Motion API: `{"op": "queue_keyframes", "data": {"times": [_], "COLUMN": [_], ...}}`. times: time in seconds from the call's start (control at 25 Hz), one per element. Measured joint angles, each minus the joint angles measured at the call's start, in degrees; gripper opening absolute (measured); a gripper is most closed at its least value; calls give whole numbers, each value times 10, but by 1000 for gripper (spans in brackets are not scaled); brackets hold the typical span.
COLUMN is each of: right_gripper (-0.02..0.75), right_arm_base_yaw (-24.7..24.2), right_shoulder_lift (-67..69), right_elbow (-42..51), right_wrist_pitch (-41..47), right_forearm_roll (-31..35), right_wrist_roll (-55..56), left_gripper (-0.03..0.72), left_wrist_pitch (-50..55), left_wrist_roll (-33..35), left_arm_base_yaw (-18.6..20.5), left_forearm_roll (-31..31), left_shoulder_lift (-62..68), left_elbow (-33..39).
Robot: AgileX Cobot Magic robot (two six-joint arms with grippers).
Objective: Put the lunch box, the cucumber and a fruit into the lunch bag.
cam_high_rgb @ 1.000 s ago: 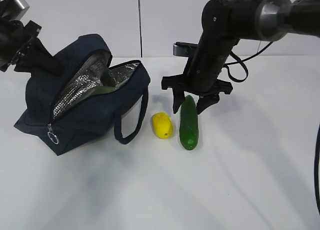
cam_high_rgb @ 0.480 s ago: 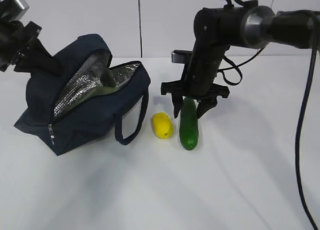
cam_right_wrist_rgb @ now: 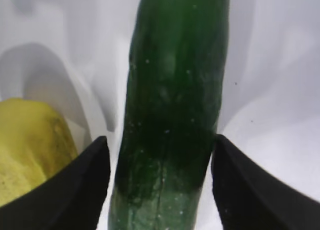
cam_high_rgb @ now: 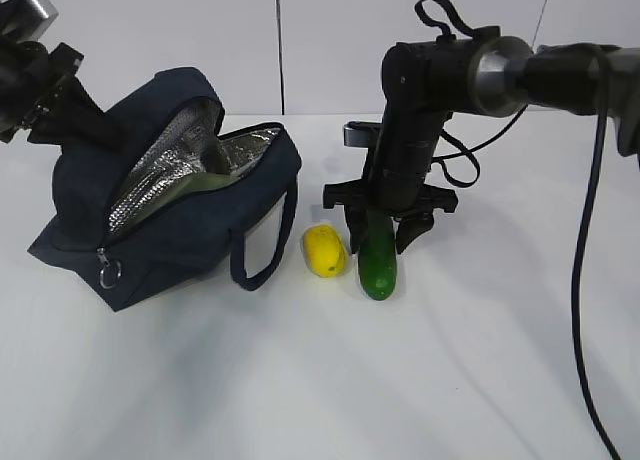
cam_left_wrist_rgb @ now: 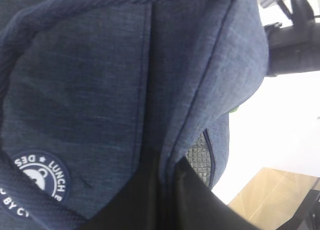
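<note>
Navy fabric of the lunch bag (cam_high_rgb: 170, 200) slumps at the table's left with its zipped mouth gaping on the silver lining, the left gripper (cam_high_rgb: 60, 100) at its top rear edge, jaws shut on the cloth. Right of the bag the cucumber (cam_high_rgb: 377, 250) lies beside the fruit (cam_high_rgb: 324, 250), the right gripper (cam_high_rgb: 378, 225) straddling its far end, jaws spread. Picking the cucumber seems in hand; next, closing on it without nudging the fruit
</note>
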Motion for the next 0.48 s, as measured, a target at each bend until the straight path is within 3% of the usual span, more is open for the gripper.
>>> {"op": "queue_keyframes", "data": {"times": [0.24,0.48], "right_gripper": [473,403], "right_arm_base_yaw": [0,0], "right_shoulder_lift": [2,3], "right_elbow": [0,0], "right_wrist_pitch": [0,0], "right_forearm_roll": [-5,-7], "right_wrist_roll": [0,0], "left_gripper": [-4,-4], "left_wrist_pitch": [0,-1], "left_wrist_roll": [0,0], "left_arm_base_yaw": [0,0], "left_forearm_roll": [1,1], "left_shoulder_lift": [0,0], "left_elbow": [0,0]}}
